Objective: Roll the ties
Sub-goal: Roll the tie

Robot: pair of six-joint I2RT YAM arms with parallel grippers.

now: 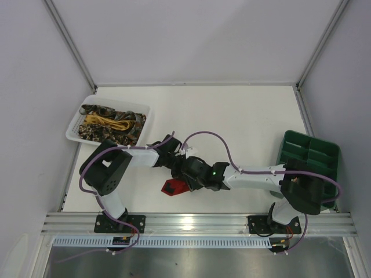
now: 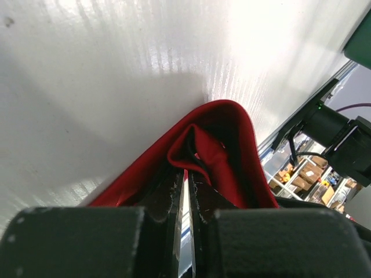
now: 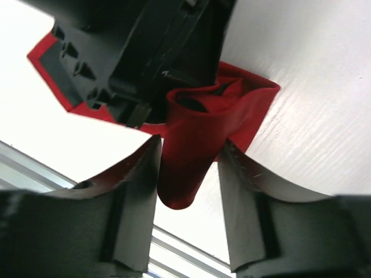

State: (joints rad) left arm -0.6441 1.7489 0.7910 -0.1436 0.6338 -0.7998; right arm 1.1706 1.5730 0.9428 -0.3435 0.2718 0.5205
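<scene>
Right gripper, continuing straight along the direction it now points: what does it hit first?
The right gripper would first press into the folded bright red fabric tie lying between its fingers; just behind, the black left gripper pinches that tie. Depth is unclear.

The white table carries a mesh basket, green tray and red tie.

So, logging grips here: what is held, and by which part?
The left fingers pinch the red tie at its folded layers; the right fingers straddle its roll, grip unclear.
</scene>
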